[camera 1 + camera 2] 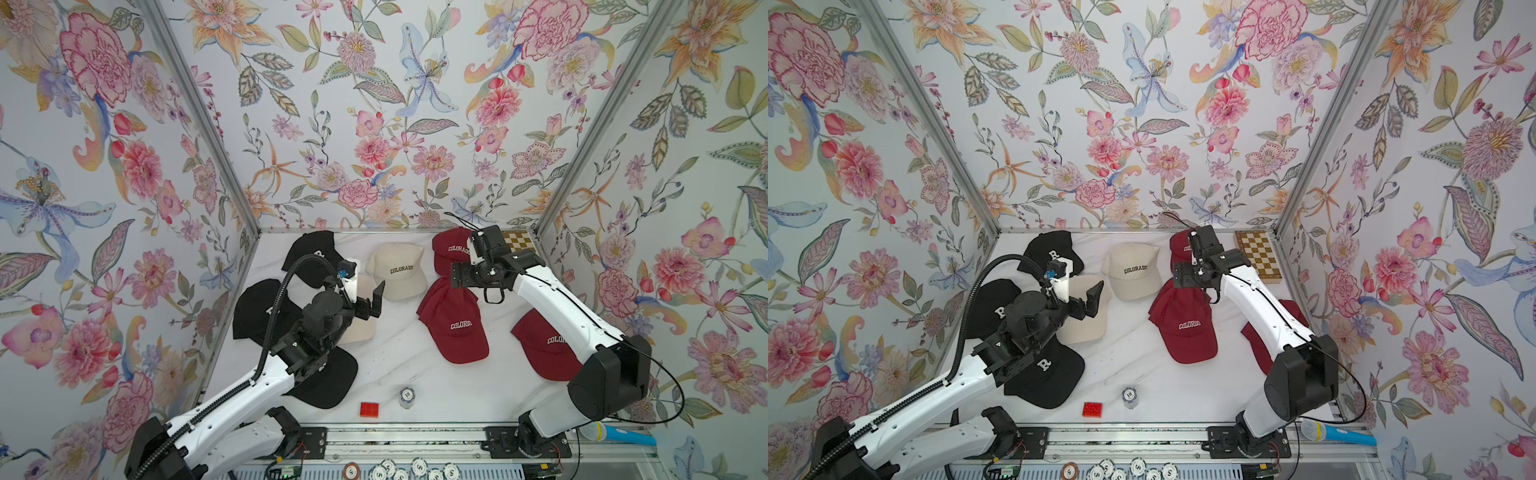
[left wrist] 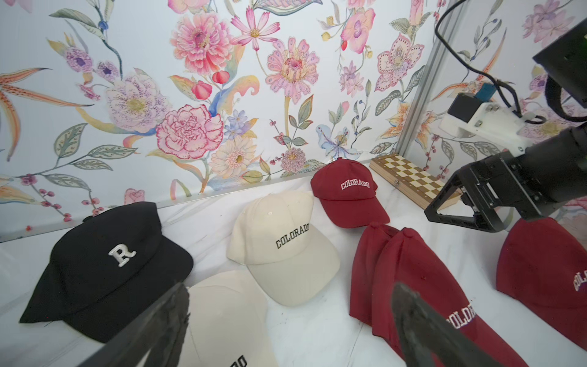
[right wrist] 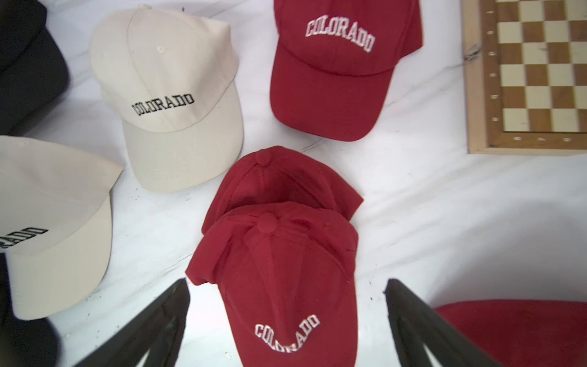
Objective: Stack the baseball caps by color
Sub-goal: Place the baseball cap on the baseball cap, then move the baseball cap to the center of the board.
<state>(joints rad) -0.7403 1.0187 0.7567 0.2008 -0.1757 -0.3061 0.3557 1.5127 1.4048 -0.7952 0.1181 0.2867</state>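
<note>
**Operator:** How many caps do you count on the worktop [image 1: 395, 370]?

**Me:** Nine, in three colours: three black, two cream, four maroon.

**Operator:** Where are the black ones?

**Me:** All down the left side. The far black cap [image 1: 1040, 245] is near the back edge. The middle black cap [image 1: 990, 299] is by the left edge. The front black cap [image 1: 1054, 384] lies partly under my left arm, its edge over the middle one. Each shows a white "R".

**Operator:** And the cream?

**Me:** The far cream cap [image 1: 1133, 282] sits mid-worktop toward the back. The near cream cap [image 1: 1086, 328] is just in front of it, to its left.

**Operator:** The maroon?

**Me:** The far maroon cap [image 3: 333, 85] is at the back edge. Right of centre, the top maroon cap [image 1: 1190, 340] lies on the lower maroon cap [image 3: 279, 181]. The fourth maroon cap [image 1: 544, 353] is alone toward the right edge, partly hidden by my right arm.

**Operator:** Your end effectors?

**Me:** My left end effector [image 2: 290, 298] hangs above the near cream cap, fingers spread wide, holding nothing. My right end effector [image 3: 287, 286] hangs over the maroon pair, fingers wide apart, clear of the fabric and empty.

**Operator:** Anything else?

**Me:** One chessboard [image 1: 1256, 257] in the back right corner. One red brick [image 1: 1090, 409] and one stack of chips [image 1: 1128, 397] are near the front edge.
</note>
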